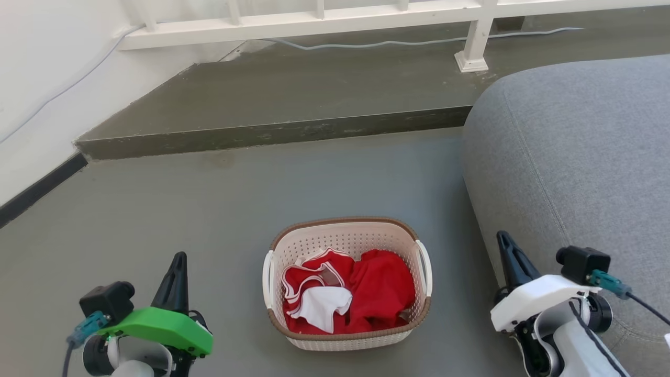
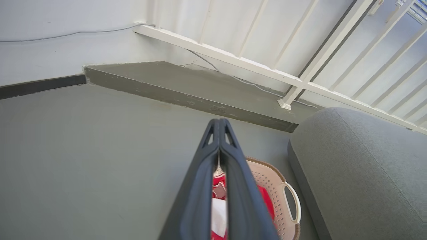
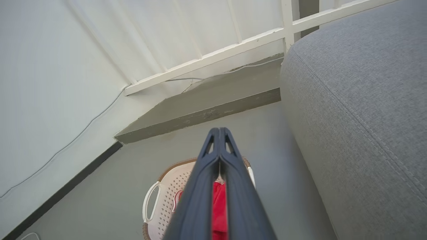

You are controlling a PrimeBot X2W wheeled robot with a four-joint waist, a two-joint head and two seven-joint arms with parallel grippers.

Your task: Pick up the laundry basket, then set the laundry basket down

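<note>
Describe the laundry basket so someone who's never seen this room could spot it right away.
Look at the grey floor beside the big grey sofa. The laundry basket sits there: cream perforated walls, brown rim, white handles, red and white clothes inside.

The head view looks forward and steeply down from above the floor (image 1: 157, 220), the laundry basket (image 1: 346, 238) close at bottom centre. Each wrist view sits lower at one side of the basket, looking along its own fingers (image 2: 196, 193): the left toward the sofa (image 2: 350, 166), the right toward the wall (image 3: 50, 83). All three share basket, sofa, step (image 1: 272, 99) and railing (image 1: 314, 22).
</note>
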